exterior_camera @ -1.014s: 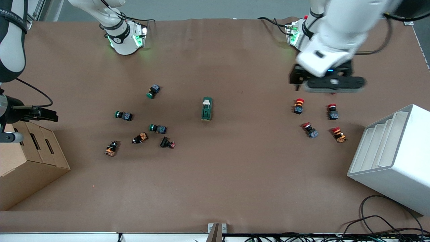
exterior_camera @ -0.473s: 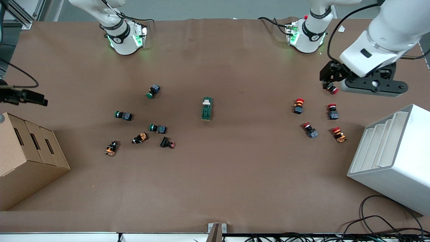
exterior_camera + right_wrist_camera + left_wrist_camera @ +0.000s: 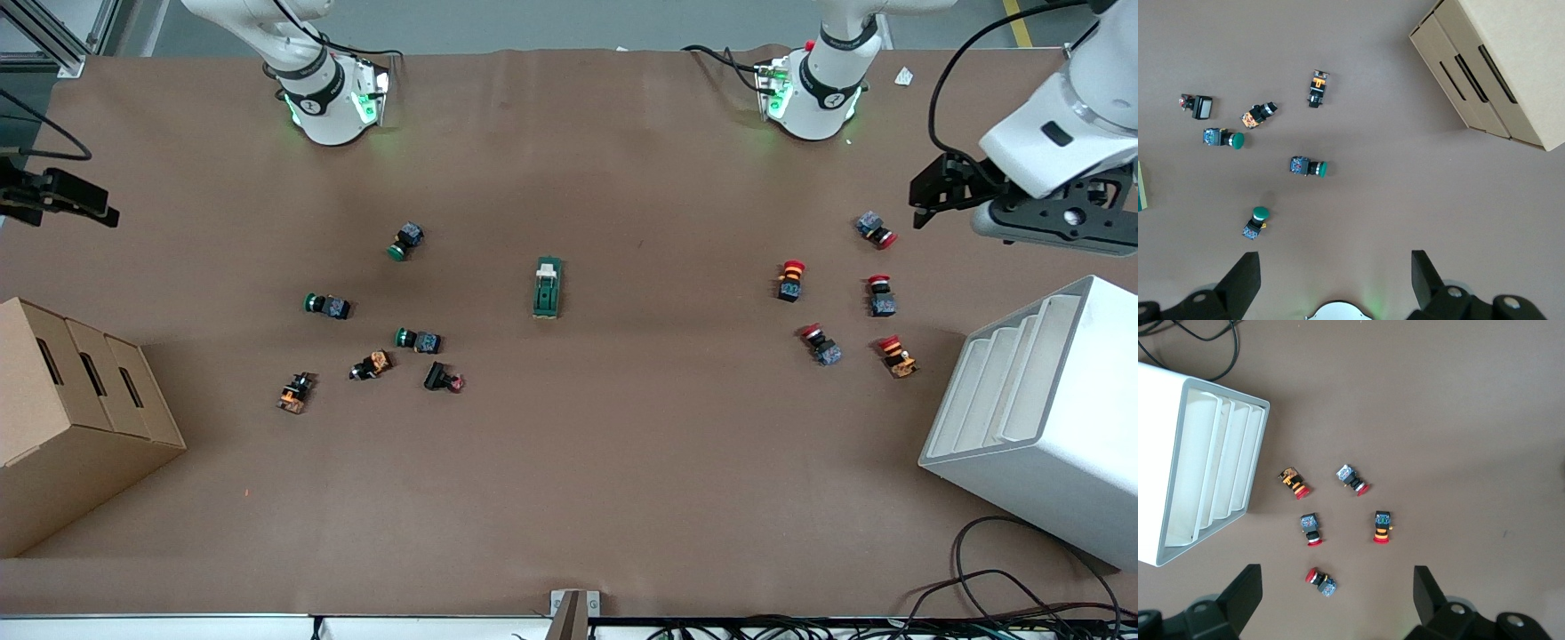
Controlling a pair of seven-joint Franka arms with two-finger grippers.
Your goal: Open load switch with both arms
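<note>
The load switch [image 3: 548, 287], a dark green block with a white lever piece at the end toward the bases, lies alone at the middle of the table. Only a sliver of the load switch [image 3: 1140, 188] shows at the edge of the right wrist view. My left gripper [image 3: 933, 191] hangs open and empty over the left arm's end of the table, above a red push-button [image 3: 1320, 580]. My right gripper [image 3: 67, 197] hangs open and empty at the right arm's end, near its own base [image 3: 1338, 312]. Neither gripper is close to the switch.
Several red push-buttons [image 3: 790, 280] lie toward the left arm's end, beside a white slotted rack [image 3: 1040, 418]. Green-capped buttons [image 3: 327, 306] and other small buttons [image 3: 295, 392] are scattered toward the right arm's end, near a cardboard box [image 3: 71, 418].
The left gripper has swung away from over the red buttons toward its end of the table, uncovering one red button. The right gripper has drawn back toward the bases. The switch has not moved.
</note>
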